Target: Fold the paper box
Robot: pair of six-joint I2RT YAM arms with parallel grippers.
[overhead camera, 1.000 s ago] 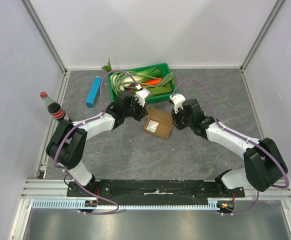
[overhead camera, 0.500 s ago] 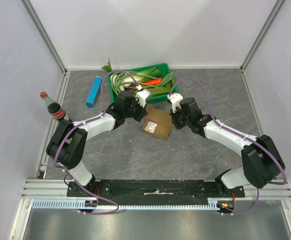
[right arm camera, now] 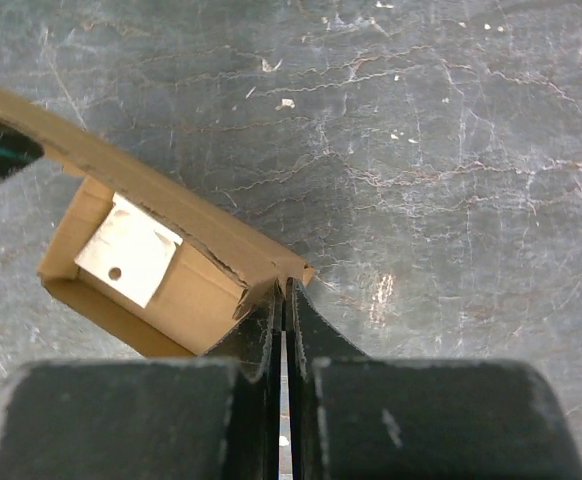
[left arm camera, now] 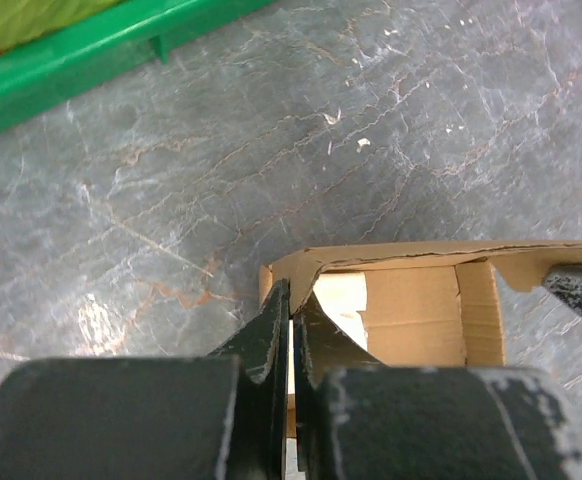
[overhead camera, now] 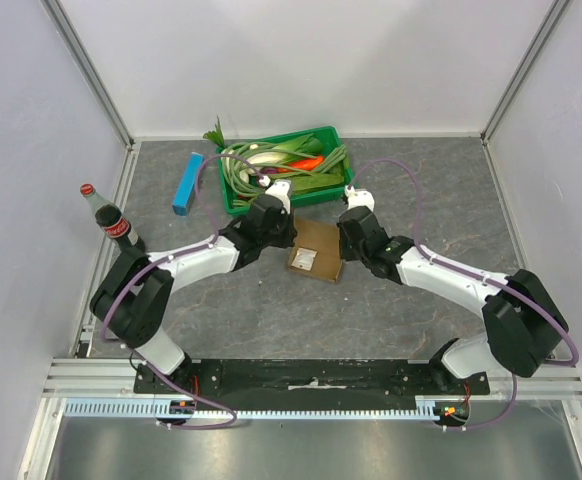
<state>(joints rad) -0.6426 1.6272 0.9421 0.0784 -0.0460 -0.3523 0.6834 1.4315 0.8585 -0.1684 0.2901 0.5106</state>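
The paper box (overhead camera: 314, 251), brown cardboard with its walls standing, lies mid-table between the two arms. A small white card (overhead camera: 304, 259) rests inside it. My left gripper (overhead camera: 289, 238) is at the box's left side. In the left wrist view it (left arm camera: 291, 300) is shut on the thin cardboard wall of the box (left arm camera: 411, 310). My right gripper (overhead camera: 343, 245) is at the box's right side. In the right wrist view it (right arm camera: 282, 290) is shut on the corner edge of the box (right arm camera: 171, 270), and the white card (right arm camera: 128, 250) shows on the box floor.
A green tray (overhead camera: 323, 135) of vegetables stands just behind the box, and its rim (left arm camera: 71, 60) shows in the left wrist view. A slim blue box (overhead camera: 187, 183) lies at back left. A cola bottle (overhead camera: 111, 220) stands at the left edge.
Both grippers have stayed at the box's sides. The right gripper has closed on the box's edge, and the walls now stand more upright.
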